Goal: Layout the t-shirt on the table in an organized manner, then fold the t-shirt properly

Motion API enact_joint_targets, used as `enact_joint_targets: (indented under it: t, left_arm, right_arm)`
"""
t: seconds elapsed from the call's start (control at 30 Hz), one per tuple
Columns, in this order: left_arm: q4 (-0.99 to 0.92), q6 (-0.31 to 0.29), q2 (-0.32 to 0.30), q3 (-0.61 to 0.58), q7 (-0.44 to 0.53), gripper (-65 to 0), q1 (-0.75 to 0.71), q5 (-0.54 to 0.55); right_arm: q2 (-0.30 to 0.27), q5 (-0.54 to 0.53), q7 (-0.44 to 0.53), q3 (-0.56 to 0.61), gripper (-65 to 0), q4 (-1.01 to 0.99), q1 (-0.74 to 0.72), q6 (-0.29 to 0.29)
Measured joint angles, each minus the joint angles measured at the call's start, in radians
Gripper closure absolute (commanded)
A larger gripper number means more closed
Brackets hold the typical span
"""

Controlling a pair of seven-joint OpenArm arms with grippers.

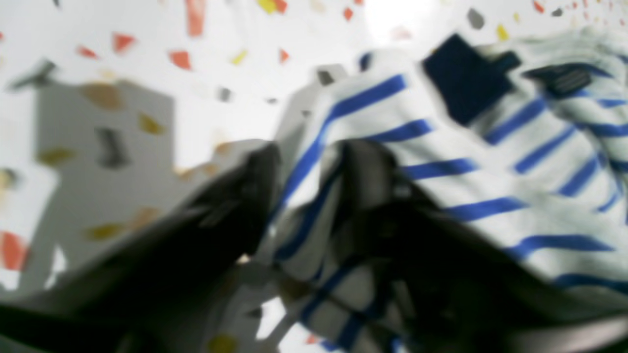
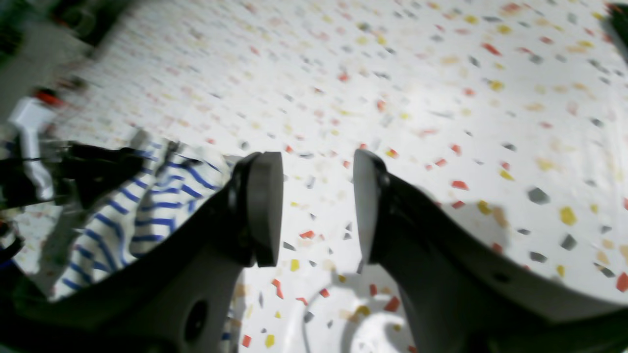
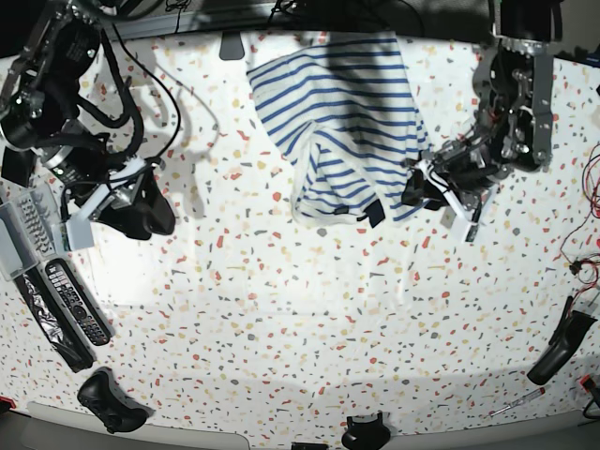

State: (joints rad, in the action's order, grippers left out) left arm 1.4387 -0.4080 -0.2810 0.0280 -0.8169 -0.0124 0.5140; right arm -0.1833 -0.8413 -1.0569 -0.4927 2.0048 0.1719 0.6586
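The t-shirt (image 3: 328, 112), white with blue stripes, lies crumpled at the back middle of the table (image 3: 281, 309). Its lower part is bunched. My left gripper (image 3: 414, 190) is opening at the shirt's lower right edge. In the left wrist view the striped cloth (image 1: 490, 162) lies between the parted dark fingers (image 1: 245, 196), and a dark tag (image 1: 461, 78) lies on the cloth just beyond. My right gripper (image 3: 150, 217) hangs over bare table at the left, well apart from the shirt. In the right wrist view it (image 2: 316, 206) is open and empty, with the shirt (image 2: 157, 196) off to its left.
Remote controls (image 3: 70, 300) and a grey tray (image 3: 23, 230) lie along the table's left edge. A black controller (image 3: 108, 398) sits at the front left. A black tool (image 3: 562, 342) and a screwdriver (image 3: 516, 401) lie at the front right. Cables run along the back.
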Motion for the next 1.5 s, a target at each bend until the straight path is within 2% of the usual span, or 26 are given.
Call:
enact_joint_targets:
  t: [0.1,0.23,0.33,0.47,0.5,0.57,0.63,0.67,0.83,0.93,1.03,1.1,1.23,1.33,1.4,1.5]
  left_arm:
    - [0.008,-0.015,-0.064,-0.002,-0.017,-26.9,-0.001,0.075]
    - [0.039,-0.015,-0.148,0.022,-0.023,-26.9,-0.003,0.087]
    - [0.074,-0.015,-0.174,0.09,-0.024,-26.9,-0.031,0.163]
    - [0.124,-0.045,-0.179,0.225,-0.05,-26.1,-0.094,0.218]
    - [0.131,-0.045,-0.179,0.249,-0.057,-25.0,-0.113,0.241]
    - [0.134,-0.065,-0.18,0.277,-0.071,-19.2,-0.162,0.269]
    - [0.132,-0.1,-0.177,0.278,-0.077,-6.0,-0.229,0.282]
    - [0.132,-0.103,-0.17,0.279,-0.085,0.0,-0.258,0.298]
    - [0.131,-0.117,-0.081,0.275,-0.117,0.0,-0.311,0.335]
    - [0.131,-0.133,-0.027,0.275,-0.139,0.0,-0.32,0.333]
    - [0.131,-0.167,0.019,0.274,-0.149,0.0,-0.32,0.328]
    - [0.131,-0.166,0.05,0.273,-0.142,0.0,-0.317,0.328]
    - [0.131,-0.166,0.098,0.274,-0.126,0.0,-0.286,0.316]
    - [0.131,-0.165,0.145,0.274,-0.084,0.0,-0.248,0.219]
    - [0.131,-0.165,0.166,0.266,-0.085,0.0,-0.23,0.206]
    - [0.131,-0.165,0.167,0.219,-0.085,0.0,-0.213,0.193]
  right_arm:
    - [0.0,0.002,0.0,0.005,-23.2,0.0,0.0,0.0]
    - [0.0,-0.001,0.0,0.006,-23.2,0.0,0.0,0.0]
    - [0.001,0.0,0.0,0.006,-23.1,0.0,0.0,0.0]
    - [0.003,-0.001,-0.001,0.006,-22.0,-0.002,0.0,0.0]
    - [0.003,-0.002,-0.005,0.006,-19.4,-0.008,0.0,0.0]
    - [0.003,-0.003,-0.058,0.006,-9.3,-0.031,-0.003,0.0]
    - [0.003,0.002,-0.097,0.011,0.0,-0.061,0.002,0.0]
    - [0.002,0.003,-0.097,0.019,0.0,-0.072,0.011,0.0]
    - [0.002,0.01,-0.091,0.124,0.0,-0.1,0.073,0.006]
    - [0.002,0.087,-0.093,0.216,0.0,-0.101,0.114,0.013]
    - [0.002,0.107,-0.032,0.285,0.0,-0.101,0.136,0.012]
    - [0.0,0.105,0.003,0.328,0.0,-0.101,0.133,0.012]
    - [-0.002,0.107,0.014,0.41,0.0,-0.101,0.129,0.011]
    - [-0.001,0.16,0.082,0.427,0.0,-0.101,0.13,0.011]
    - [-0.003,0.187,0.127,0.418,0.0,-0.101,0.128,0.0]
    - [-0.002,0.188,0.177,0.393,0.0,-0.101,0.124,-0.011]
